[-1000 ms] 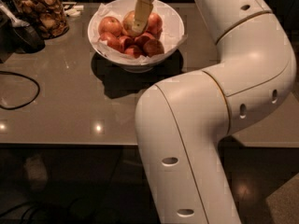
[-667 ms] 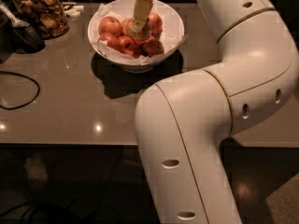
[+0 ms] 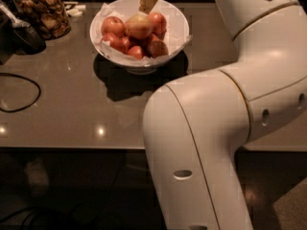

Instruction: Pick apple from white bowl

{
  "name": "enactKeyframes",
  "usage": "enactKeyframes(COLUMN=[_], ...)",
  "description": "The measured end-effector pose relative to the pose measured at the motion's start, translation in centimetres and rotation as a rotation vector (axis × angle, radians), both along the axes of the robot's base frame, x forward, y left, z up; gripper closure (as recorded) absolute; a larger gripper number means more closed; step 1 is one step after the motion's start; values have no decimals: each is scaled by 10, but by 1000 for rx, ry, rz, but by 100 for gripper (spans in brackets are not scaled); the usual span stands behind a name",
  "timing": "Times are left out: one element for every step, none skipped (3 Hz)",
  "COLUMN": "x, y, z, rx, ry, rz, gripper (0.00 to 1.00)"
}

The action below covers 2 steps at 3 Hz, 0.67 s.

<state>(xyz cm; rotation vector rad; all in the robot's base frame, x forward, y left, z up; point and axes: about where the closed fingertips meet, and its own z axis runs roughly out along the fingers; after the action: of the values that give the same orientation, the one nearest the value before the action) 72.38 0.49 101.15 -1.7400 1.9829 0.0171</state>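
The white bowl (image 3: 178,28) stands at the back of the grey table, lined with crinkled white paper and holding several apples. The golden-orange apple (image 3: 139,26) lies on top of the pile, with redder apples (image 3: 112,26) around it. My gripper (image 3: 147,1) hangs from the top edge of the view, pointing down. Its tip is right at the top of the golden apple. Whether it touches or holds the apple cannot be told.
A glass jar of brown snacks (image 3: 42,11) stands at the back left, with a dark object (image 3: 19,35) next to it. A black cable (image 3: 21,97) loops on the left of the table. My white arm (image 3: 225,119) fills the right foreground.
The gripper has risen from down among the apples to above the pile, and the golden apple now shows beneath its tip.
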Motion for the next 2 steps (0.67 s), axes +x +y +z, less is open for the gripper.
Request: enactKeyframes(x=[0,0], y=[0,0], z=[0,0], rx=[0,0], ry=[0,0], rz=[0,0], gripper=[82,59])
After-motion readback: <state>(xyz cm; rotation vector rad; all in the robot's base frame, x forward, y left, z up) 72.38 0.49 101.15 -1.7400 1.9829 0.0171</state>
